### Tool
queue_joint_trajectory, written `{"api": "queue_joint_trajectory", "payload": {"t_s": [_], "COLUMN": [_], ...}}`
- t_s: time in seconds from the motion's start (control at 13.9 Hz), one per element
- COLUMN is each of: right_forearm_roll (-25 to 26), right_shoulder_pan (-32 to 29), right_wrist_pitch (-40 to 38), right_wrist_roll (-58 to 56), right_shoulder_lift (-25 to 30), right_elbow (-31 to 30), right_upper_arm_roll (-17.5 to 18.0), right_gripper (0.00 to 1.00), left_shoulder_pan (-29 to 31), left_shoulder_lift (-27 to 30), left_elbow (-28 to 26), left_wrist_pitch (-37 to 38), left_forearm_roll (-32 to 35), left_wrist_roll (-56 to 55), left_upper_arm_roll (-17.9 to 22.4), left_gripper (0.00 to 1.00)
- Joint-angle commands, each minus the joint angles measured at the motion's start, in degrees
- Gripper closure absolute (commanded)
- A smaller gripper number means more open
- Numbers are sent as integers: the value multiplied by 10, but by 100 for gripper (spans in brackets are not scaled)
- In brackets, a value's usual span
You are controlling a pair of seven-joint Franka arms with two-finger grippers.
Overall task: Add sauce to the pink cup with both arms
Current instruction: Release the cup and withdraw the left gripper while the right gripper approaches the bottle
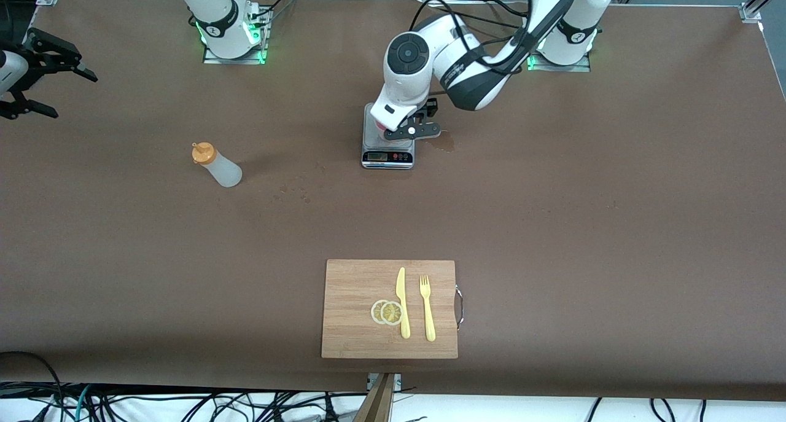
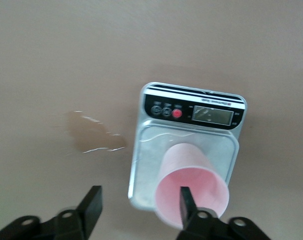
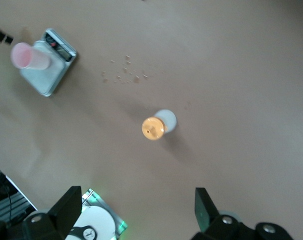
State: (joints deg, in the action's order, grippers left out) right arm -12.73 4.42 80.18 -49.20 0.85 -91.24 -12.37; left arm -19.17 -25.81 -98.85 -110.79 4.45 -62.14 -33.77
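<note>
brown tabletop (image 1: 552,225) w/ wet stain (image 2: 94,132) beside scale (image 2: 191,130); left end effector (image 2: 139,205) & right end effector (image 3: 134,207) both open, empty.

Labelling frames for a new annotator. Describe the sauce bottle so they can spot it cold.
Start at the digital scale mid-table, where the pink cup stands. Go toward the right arm's end of the table: the sauce bottle stands alone on the brown tabletop. Translucent whitish body, orange nozzle cap; nothing else has that orange top.

The left pincer (image 1: 412,129) hangs over a scale (image 1: 388,152) mid-table (image 1: 552,225). The sauce bottle (image 1: 216,164) stands toward the right arm's end, where the right pincer (image 1: 43,78) gapes wide. Knife (image 1: 402,302), fork (image 1: 427,308) and lemon slices (image 1: 387,312) lie on a cutting board (image 1: 353,305).
</note>
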Motion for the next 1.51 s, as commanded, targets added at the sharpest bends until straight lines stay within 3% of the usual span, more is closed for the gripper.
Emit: {"api": "queue_joint_trajectory", "payload": {"t_s": [0.0,0.22,0.36,0.5,0.58,0.86,1.01,1.22,1.44], "right_forearm_roll": [-49,-97,-134,-191,-213,-294,-337,-389,-415], "right_shoulder_pan": [-6,-29,-49,-74,-85,-113,-119,-120,-120], "right_wrist_pitch": [31,55,61,60,59,56,53,56,53], "right_wrist_roll": [-110,-235,-350,-481,-539,-717,-796,-884,-966], "right_shoulder_lift": [7,-5,-40,-91,-117,-215,-264,-312,-342], "right_elbow": [-53,-101,-115,-121,-121,-123,-125,-155,-182], "right_upper_arm_roll": [-23,-34,-40,-40,-40,-40,-40,-40,-40], "right_gripper": [0,0,0,0,0,0,0,0,0], "left_shoulder_pan": [38,116,190,226,229,172,147,150,152], "left_shoulder_lift": [20,63,86,110,123,203,226,263,257], "left_elbow": [60,70,80,83,82,46,43,7,28], "left_wrist_pitch": [101,133,154,177,179,179,179,178,207], "left_forearm_roll": [13,13,10,1,0,-50,-57,-59,-53], "left_wrist_roll": [50,178,290,368,397,559,619,615,619], "left_upper_arm_roll": [-2,-1,-2,6,26,223,296,308,304], "left_gripper": [0,0,0,0,0,0,0,0,0]}}
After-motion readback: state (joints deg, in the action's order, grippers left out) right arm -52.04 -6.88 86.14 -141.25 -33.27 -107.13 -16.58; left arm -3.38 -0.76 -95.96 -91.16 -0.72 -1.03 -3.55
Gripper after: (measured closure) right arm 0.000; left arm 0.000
